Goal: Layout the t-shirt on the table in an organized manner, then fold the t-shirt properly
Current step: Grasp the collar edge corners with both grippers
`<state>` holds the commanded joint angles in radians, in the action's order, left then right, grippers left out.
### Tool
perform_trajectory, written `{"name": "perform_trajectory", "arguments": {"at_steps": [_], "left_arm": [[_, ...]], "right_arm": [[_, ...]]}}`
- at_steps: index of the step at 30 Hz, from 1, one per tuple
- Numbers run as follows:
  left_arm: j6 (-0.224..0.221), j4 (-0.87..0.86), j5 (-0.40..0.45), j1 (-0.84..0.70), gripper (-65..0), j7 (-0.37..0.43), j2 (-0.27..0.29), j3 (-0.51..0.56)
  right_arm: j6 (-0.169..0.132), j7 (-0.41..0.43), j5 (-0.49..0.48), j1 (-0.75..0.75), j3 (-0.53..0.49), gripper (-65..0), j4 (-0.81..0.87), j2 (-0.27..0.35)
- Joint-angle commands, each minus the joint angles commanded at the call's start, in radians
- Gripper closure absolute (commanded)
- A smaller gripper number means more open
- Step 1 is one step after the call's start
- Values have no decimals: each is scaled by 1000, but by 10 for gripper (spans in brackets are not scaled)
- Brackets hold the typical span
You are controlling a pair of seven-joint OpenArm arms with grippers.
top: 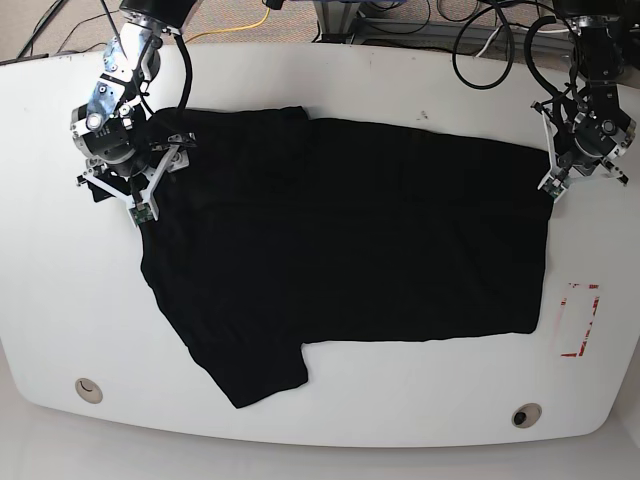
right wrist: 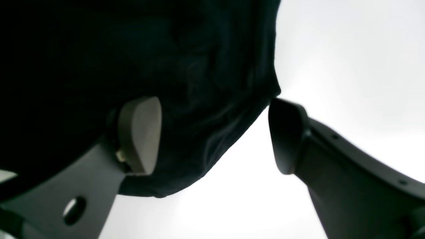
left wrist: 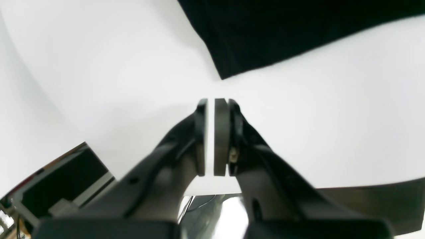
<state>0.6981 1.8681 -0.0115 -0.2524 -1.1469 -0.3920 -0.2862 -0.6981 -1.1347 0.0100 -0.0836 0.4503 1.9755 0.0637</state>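
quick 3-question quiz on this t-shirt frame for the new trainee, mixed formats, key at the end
1. True or false: the left gripper is gripping the t-shirt.
2. Which gripper has cloth between its open jaws? A) left B) right
3. Fill in: the red tape mark on the table lies just off the shirt's ____ end (hem or collar).

Key: 1 false, it is nearly closed over bare table beside a shirt corner. 2 B. 3 hem.
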Motion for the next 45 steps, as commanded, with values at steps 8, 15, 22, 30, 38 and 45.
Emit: {"name": "perform_trajectory", "arguments": {"at_steps": [8, 15, 22, 30, 38, 45], "left_arm": [[0, 0, 0, -14, -13, 2, 0, 0], [0, -2, 0, -12, -68, 2, 2, 2], [0, -5, 0, -8, -233, 2, 3, 2], [0, -54, -2, 58, -342, 2, 38, 0], [0, -203, -6, 130, -350, 3, 40, 0], [0, -239, -6, 149, -350, 37, 40, 0]], "right_arm": [[0, 0, 0, 12, 0, -487, -26, -2], [0, 0, -5, 14, 44, -487, -60, -5], [0, 0, -6, 9, 51, -485, -60, -5], [0, 0, -6, -2, 48, -484, -58, -5], [0, 0, -6, -5, 48, -484, -57, -5], [0, 0, -8, -9, 48, -484, -41, -3]]}}
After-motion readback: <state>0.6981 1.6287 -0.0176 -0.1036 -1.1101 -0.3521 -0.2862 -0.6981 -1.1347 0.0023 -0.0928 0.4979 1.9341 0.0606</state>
